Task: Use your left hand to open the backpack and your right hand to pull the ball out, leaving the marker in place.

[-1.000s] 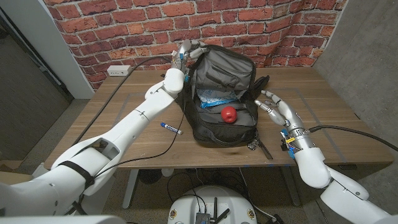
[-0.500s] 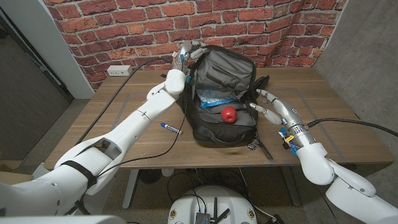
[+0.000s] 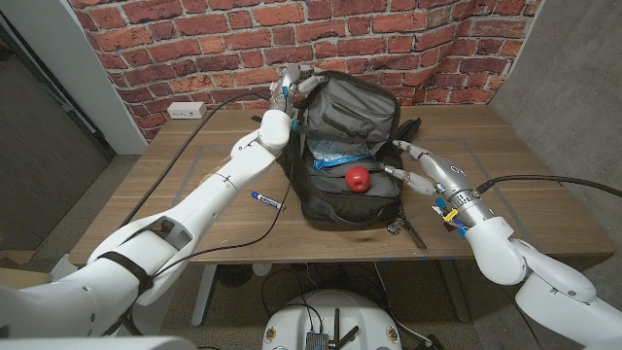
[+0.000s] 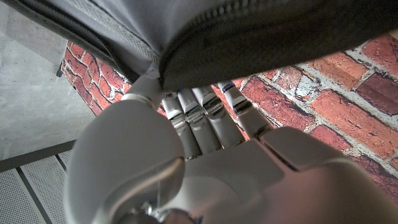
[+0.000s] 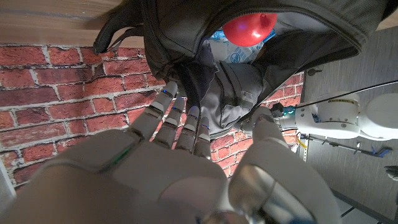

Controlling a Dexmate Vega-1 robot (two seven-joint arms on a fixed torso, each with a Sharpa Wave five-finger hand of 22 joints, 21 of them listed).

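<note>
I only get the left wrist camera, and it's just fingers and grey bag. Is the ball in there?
Observer: Yes. A red ball sits inside the open backpack.
Operator: Where's my other hand?
Observer: The right hand is by the backpack's right edge, fingers spread, holding nothing.
Operator: And the marker?
Observer: The marker lies on the table, left of the backpack, outside it.
</note>
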